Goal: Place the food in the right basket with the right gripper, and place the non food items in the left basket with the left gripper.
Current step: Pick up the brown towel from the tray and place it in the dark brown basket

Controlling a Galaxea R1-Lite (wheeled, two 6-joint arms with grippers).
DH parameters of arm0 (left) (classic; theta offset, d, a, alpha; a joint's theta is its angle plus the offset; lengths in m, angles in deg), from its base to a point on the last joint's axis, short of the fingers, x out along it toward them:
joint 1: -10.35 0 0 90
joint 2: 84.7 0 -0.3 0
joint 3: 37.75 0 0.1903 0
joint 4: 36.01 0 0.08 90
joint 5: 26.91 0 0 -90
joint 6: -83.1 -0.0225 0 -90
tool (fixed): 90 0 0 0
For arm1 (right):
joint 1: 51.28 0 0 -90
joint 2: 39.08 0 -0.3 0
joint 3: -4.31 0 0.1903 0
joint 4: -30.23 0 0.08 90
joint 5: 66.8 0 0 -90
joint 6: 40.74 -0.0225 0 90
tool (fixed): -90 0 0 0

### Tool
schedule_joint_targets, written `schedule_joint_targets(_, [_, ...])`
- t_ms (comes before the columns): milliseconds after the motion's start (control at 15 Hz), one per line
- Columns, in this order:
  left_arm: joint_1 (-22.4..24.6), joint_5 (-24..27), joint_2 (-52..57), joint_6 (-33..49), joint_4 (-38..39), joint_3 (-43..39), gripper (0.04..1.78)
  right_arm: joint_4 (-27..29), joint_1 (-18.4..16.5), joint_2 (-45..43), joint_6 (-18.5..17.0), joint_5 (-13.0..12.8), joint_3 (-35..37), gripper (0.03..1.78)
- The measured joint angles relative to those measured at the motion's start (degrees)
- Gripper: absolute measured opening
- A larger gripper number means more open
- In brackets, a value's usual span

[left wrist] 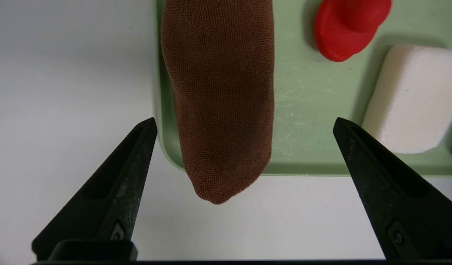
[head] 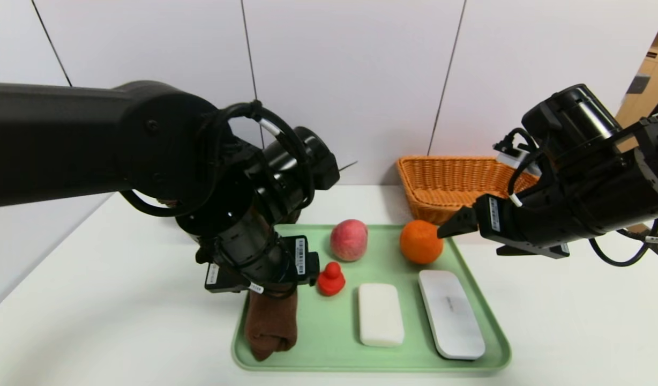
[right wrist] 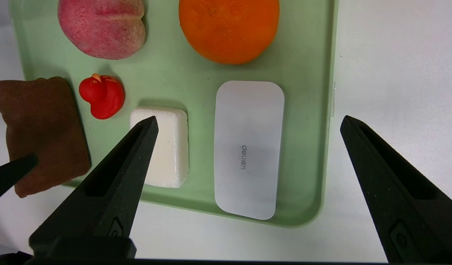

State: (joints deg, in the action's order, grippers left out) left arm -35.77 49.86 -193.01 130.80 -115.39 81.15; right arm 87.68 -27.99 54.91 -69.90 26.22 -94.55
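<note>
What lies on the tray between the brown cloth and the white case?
The red duck and the white soap bar lie between the brown cloth and the white case, seen in the right wrist view.

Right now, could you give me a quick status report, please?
Both tools open: left tool over brown cloth, right tool above tray. Nothing sorted. Path clear.

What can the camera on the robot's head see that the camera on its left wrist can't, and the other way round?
Only the head view shows the wicker basket, peach, orange, white case and the right end effector. Only the left wrist view shows the left end effector open. Both show the brown cloth, red duck, soap bar and green tray.
</note>
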Motion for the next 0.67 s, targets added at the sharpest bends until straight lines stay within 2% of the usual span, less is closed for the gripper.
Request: schedule_joint_targets(667, [0.80,0.28,-8.27,1.50,-0.04,-0.04,1.69,-0.10,-0.02,-2.90,0.06,-0.09,2.04,1.71])
